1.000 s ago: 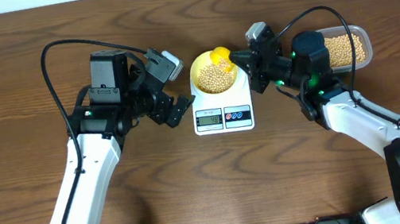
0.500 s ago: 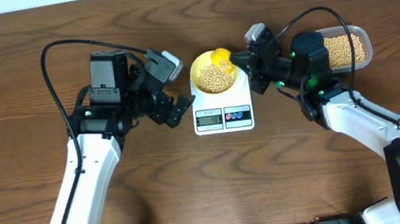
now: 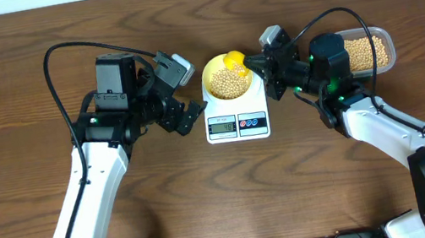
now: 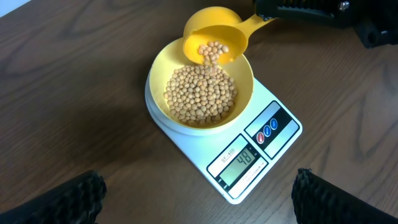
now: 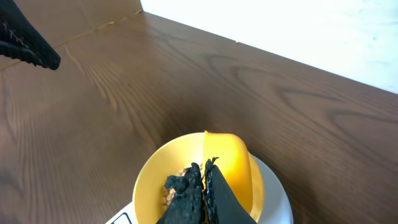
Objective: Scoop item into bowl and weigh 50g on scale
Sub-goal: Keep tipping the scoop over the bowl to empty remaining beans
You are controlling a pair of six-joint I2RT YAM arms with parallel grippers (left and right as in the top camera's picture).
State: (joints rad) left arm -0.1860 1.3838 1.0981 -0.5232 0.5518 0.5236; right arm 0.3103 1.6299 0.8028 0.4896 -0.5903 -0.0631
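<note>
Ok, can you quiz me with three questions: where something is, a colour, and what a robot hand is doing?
1. Where does the small round pale-yellow bowl sit, compared with the white rectangular digital scale? A beside it; B on top of it; C under it.
2. What colour is the long-handled plastic scoop? A blue; B red; C yellow.
3. The left gripper is: A open, holding nothing; B shut on the scoop; C shut on the bowl.
Answers: 1 B, the bowl rests on the scale's platform. 2 C, it matches the bowl. 3 A, its jaws stand wide apart, gripping nothing.
</note>
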